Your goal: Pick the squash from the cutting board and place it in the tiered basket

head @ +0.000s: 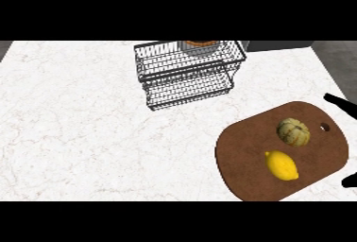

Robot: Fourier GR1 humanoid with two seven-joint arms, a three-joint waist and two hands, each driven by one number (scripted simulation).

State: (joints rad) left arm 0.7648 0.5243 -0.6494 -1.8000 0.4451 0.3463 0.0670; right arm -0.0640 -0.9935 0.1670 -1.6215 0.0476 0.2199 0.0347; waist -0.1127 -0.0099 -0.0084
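The squash [293,132] lies near the cutting board's [244,156] far edge, beside a lemon [282,165]. The right hand [343,105] shows at the counter's [83,132] right edge, fingers spread apart, holding nothing. The tiered basket [188,71] stands at the far edge.

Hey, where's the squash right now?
Head view, right side: the squash sits on the cutting board, just beyond the lemon and left of the board's hole; the basket stands farther off, up and left.
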